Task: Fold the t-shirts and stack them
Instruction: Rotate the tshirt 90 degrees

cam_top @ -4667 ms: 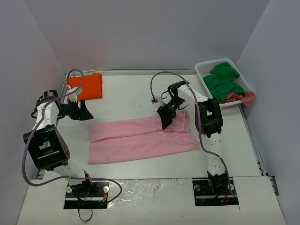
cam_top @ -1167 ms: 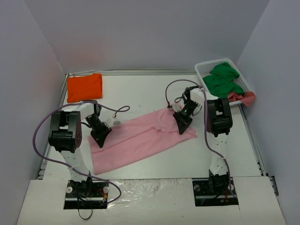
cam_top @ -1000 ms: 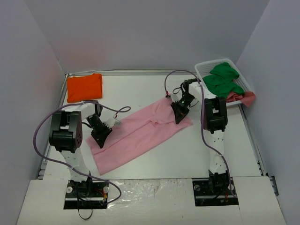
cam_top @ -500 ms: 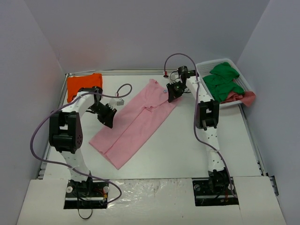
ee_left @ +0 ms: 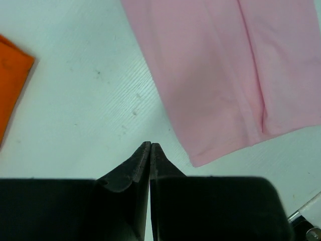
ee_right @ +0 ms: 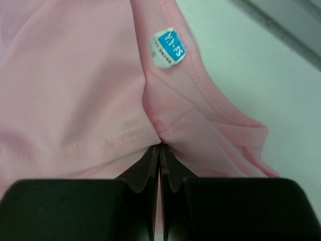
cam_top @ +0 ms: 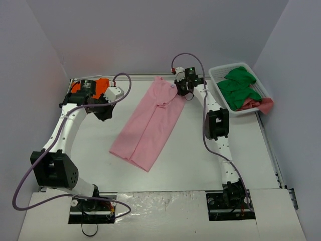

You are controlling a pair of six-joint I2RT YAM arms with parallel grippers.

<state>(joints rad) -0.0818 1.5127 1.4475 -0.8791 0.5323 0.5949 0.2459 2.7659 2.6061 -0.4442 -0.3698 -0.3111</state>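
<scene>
My right fingers (ee_right: pixel 143 173) are pinched on the pink shirt (cam_top: pixel 150 120) near the desk (cam_top: pixel 200 150) far edge, left fingers (ee_left: pixel 135 168) shut empty; one-sided pull could skew or unfold it.

Left pincer (ee_left: pixel 150 146), right pincer (ee_right: pixel 159 148); both closed

The top camera sits high above and behind the arm bases and looks down toward the far wall, so it takes in the whole table (cam_top: pixel 200 150). The left wrist camera looks down past the left gripper (ee_left: pixel 150 144) at the far left part of the table, near the orange t-shirt (ee_left: pixel 12 70). The right wrist camera is very close behind the right gripper (ee_right: pixel 159 146). All three views share the pink t-shirt (cam_top: pixel 148 123).
</scene>
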